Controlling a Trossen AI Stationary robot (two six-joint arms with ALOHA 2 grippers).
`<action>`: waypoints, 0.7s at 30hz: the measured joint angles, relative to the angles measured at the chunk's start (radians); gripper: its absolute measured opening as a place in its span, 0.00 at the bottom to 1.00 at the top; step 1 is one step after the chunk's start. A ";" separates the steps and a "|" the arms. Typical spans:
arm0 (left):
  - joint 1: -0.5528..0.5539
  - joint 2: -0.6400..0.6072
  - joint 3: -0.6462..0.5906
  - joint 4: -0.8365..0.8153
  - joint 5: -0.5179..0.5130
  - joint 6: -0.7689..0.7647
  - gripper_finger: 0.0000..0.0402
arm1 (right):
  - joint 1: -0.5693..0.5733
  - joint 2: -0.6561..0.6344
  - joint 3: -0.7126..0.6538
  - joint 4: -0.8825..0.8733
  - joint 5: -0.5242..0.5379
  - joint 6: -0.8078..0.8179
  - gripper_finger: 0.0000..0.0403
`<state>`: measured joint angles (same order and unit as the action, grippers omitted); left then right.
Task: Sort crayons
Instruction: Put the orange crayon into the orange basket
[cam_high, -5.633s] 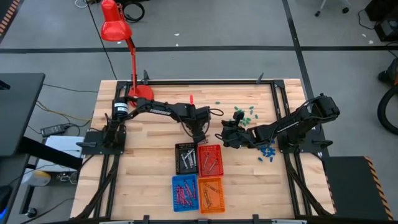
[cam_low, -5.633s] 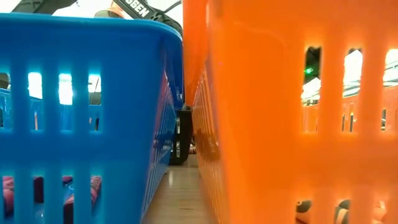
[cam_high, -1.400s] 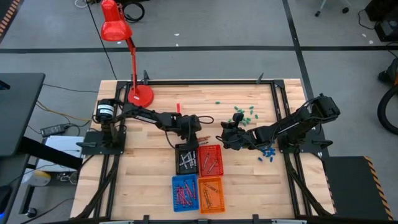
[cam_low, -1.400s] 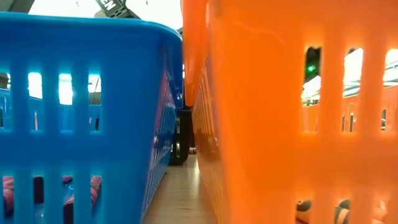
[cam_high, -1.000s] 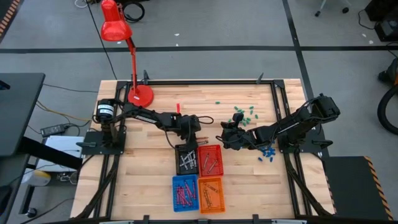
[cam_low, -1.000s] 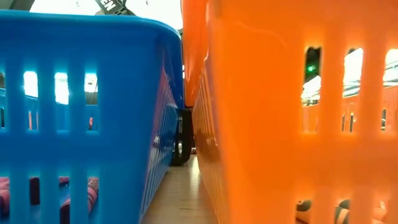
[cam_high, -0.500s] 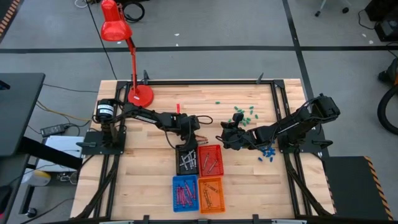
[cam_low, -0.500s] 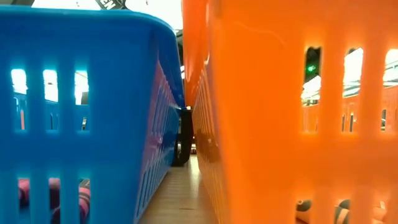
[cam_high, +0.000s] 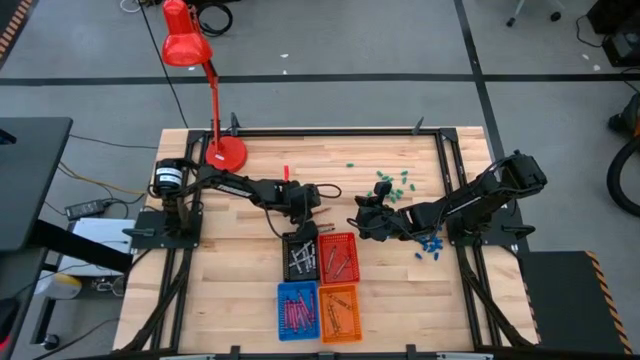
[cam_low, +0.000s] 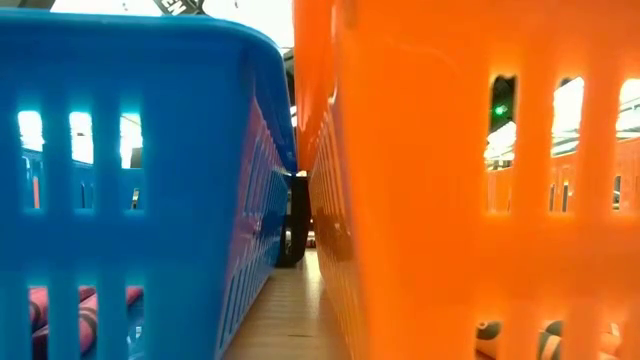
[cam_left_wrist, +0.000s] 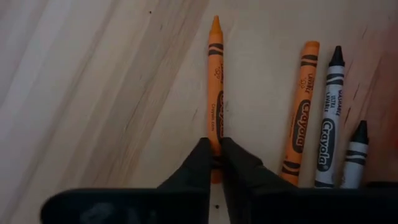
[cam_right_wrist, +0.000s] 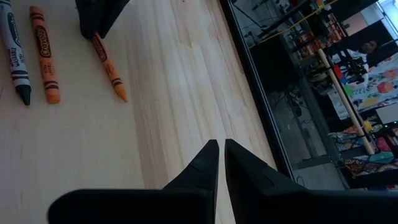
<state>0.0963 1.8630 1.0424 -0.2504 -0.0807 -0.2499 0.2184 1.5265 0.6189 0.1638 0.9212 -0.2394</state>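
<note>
My left gripper (cam_high: 313, 224) is just beyond the black basket (cam_high: 300, 256), shut on an orange crayon (cam_left_wrist: 214, 81) that lies on the wood. Beside it lie a second orange crayon (cam_left_wrist: 300, 118) and two black-tipped crayons (cam_left_wrist: 328, 124). My right gripper (cam_high: 361, 216) is a little to the right of them, shut and empty above the table (cam_right_wrist: 219, 144). From there it sees the left gripper (cam_right_wrist: 98, 17) on the orange crayon (cam_right_wrist: 111, 67). Sorted crayons lie in the black, red (cam_high: 338, 257), blue (cam_high: 295, 308) and orange (cam_high: 339, 312) baskets. My left gripper pinches the orange crayon near its blunt end (cam_left_wrist: 214, 138) between its two fingertips. The fingers come from above and lie across the crayon. The crayon lies flat on the table, and its point (cam_left_wrist: 215, 23) faces away from the gripper.
A red desk lamp (cam_high: 226, 150) stands at the far left. A red tag is fixed to the left arm. Green pieces (cam_high: 392, 183) and blue pieces (cam_high: 431, 243) are scattered on the right. The blue (cam_low: 140, 180) and orange (cam_low: 450, 180) baskets fill the low view.
In the low view the blue basket has shifted a little toward the table's left, and the crayons inside it have moved with it. The left arm has moved a little to the left; the right has stayed nearly still.
</note>
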 joint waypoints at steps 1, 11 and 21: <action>0.001 0.000 0.000 -0.001 0.000 -0.006 0.05 | 0.000 0.000 0.000 0.000 0.000 0.000 0.08; 0.005 -0.016 -0.003 -0.006 0.008 -0.082 0.07 | 0.000 0.000 0.000 0.000 0.025 0.000 0.08; -0.034 -0.137 -0.004 0.037 -0.024 -0.115 0.07 | 0.000 0.000 0.000 -0.002 0.064 0.007 0.08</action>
<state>0.0627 1.7256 1.0381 -0.2134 -0.1043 -0.3649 0.2184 1.5265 0.6189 0.1621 0.9850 -0.2321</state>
